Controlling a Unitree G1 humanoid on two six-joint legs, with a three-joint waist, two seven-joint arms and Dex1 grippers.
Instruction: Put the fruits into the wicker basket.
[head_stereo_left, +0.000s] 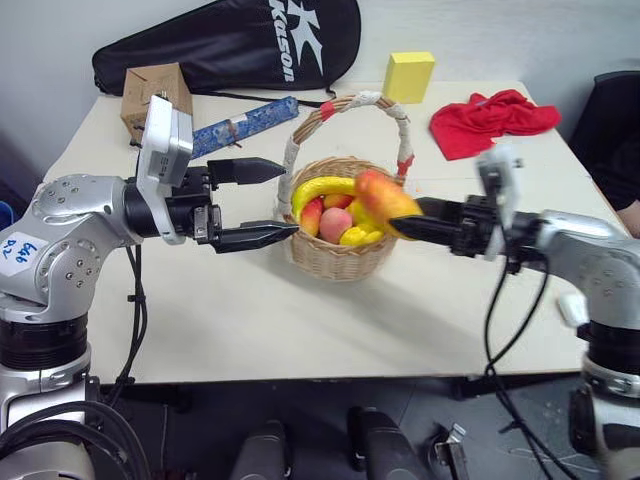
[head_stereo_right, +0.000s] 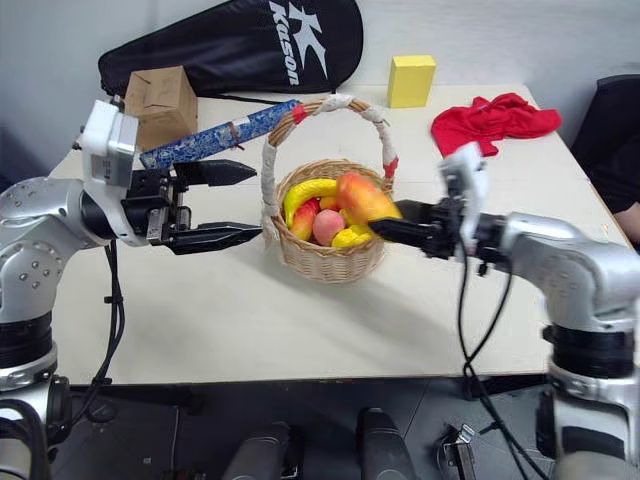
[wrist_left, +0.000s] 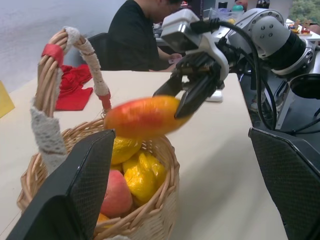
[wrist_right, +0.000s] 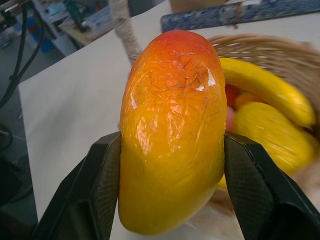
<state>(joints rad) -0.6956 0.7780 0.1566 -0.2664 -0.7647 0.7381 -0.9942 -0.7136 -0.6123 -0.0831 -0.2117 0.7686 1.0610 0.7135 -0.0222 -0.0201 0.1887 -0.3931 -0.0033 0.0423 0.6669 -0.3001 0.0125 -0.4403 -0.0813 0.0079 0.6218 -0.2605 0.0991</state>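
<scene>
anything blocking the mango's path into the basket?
Nothing visible. The right gripper holds the mango at the basket rim, beside the arched handle. The open left gripper waits on the far side.

Head pair: forward and down over table (head_stereo_left: 250, 330). Left wrist: close, level, facing wicker basket (wrist_left: 150, 220) and right gripper (wrist_left: 182, 97). Right wrist: very close on mango (wrist_right: 172, 130). Basket shared by all.

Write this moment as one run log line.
right tool: holds mango over wicker basket | left tool: open, empty
</scene>
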